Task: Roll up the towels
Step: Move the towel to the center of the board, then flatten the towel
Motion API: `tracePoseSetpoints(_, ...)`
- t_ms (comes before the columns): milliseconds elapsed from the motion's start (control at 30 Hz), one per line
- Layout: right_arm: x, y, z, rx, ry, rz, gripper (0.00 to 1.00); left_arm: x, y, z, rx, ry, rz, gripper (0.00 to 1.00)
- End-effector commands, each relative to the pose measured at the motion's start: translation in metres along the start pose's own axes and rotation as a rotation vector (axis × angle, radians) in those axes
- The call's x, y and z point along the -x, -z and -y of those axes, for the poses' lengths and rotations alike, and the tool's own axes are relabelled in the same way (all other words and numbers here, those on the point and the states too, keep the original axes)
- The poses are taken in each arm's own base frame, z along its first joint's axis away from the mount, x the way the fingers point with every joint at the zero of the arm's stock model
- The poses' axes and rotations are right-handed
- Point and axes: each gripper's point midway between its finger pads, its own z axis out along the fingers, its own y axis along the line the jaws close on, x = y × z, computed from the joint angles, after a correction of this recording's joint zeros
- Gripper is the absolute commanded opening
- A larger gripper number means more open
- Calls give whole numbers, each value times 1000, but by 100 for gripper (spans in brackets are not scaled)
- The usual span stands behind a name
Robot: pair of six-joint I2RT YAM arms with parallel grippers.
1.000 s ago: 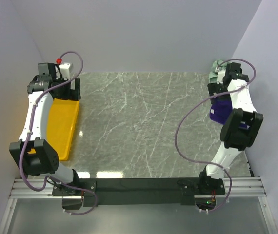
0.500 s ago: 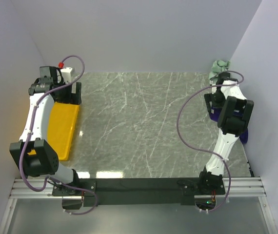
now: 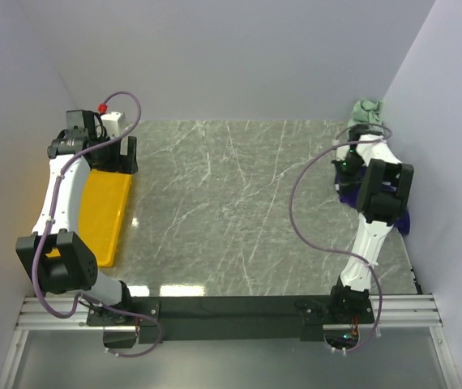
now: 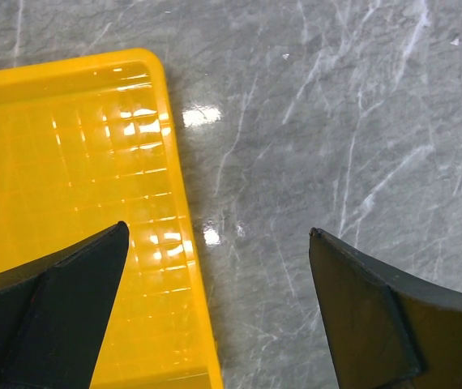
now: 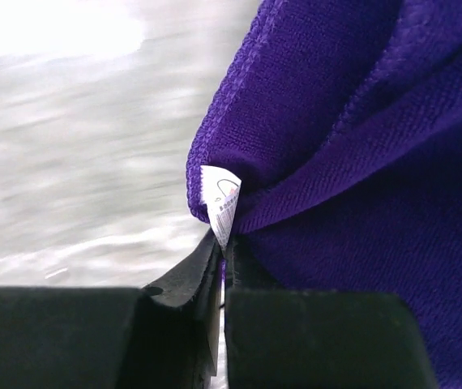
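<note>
The purple towel (image 5: 352, 121) lies bunched at the table's right edge (image 3: 401, 219), mostly under my right arm. My right gripper (image 5: 224, 243) is shut on its corner, pinching the hem and a white care label (image 5: 221, 198). From above, that gripper (image 3: 346, 166) points down over the towel. The mint green towel (image 3: 367, 111) sits crumpled in the far right corner. My left gripper (image 4: 215, 243) hangs open over the right edge of the yellow tray (image 4: 69, 162), holding nothing.
The yellow tray (image 3: 105, 207) lies along the left side of the grey marble table (image 3: 231, 203). Walls close in the table on the left, back and right. Purple cables loop off both arms.
My right arm swung down and toward the purple towel, and its gripper closed on the towel's corner. The left arm barely shifted.
</note>
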Motion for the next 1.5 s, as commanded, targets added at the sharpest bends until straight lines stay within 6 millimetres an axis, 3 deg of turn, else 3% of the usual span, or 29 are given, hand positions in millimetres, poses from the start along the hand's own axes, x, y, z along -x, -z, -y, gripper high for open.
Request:
tracePoseSetpoints(0, 3, 32, -93, 173, 143, 51, 0, 10, 5, 10, -60, 8, 28, 100)
tracePoseSetpoints(33, 5, 43, -128, 212, 211, 78, 0, 11, 4, 15, -87, 12, 28, 99)
tracePoseSetpoints(133, 11, 64, -187, 293, 288, 119, 0, 9, 4, 24, -140, 34, 11, 99)
tracePoseSetpoints(233, 14, 79, -268, 413, 389, 155, 0, 10, 5, 35, -197, 60, 18, 99)
tracePoseSetpoints(300, 20, 82, -303, 469, 418, 175, 0, 11, 4, 40, -224, 84, 25, 99)
tracePoseSetpoints(367, 12, 88, -346, 566, 483, 161, 34, 8, 2, 43, -238, 104, 16, 100)
tracePoseSetpoints(433, 17, 92, -366, 612, 498, 167, 72, 6, -1, 44, -247, 119, 10, 100)
tracePoseSetpoints(467, 19, 97, -372, 633, 505, 173, 84, 2, -3, 46, -253, 124, -3, 99)
tracePoseSetpoints(567, 35, 123, -365, 611, 510, 267, 86, -8, -9, 50, -280, 139, -27, 99)
tracePoseSetpoints(667, 42, 142, -342, 522, 536, 366, 86, -22, -19, 66, -373, 174, -45, 97)
tracePoseSetpoints(700, 42, 133, -327, 436, 529, 370, 85, -25, -22, 72, -397, 208, -50, 92)
tracePoseSetpoints(733, 41, 138, -321, 400, 537, 390, 81, -28, -25, 81, -442, 212, -52, 89)
tracePoseSetpoints(833, 28, 118, -301, 305, 530, 340, 73, -46, -43, 112, -505, 244, -126, 75)
tracePoseSetpoints(867, 24, 114, -298, 292, 526, 330, 72, -53, -51, 132, -534, 209, -147, 72)
tracePoseSetpoints(967, 6, 98, -291, 280, 516, 303, 67, -69, -67, 164, -562, 203, -195, 66)
tracePoseSetpoints(1033, -3, 87, -286, 272, 509, 286, 64, -68, -79, 179, -574, 215, -194, 55)
tracePoseSetpoints(1167, -7, 69, -279, 270, 485, 259, 62, -85, -114, 221, -613, 282, -322, 36)
tracePoseSetpoints(1300, 3, 68, -279, 287, 460, 264, 61, -99, -140, 253, -611, 322, -409, 34)
tracePoseSetpoints(1467, 7, 61, -281, 308, 445, 249, 58, -108, -152, 289, -603, 292, -421, 39)
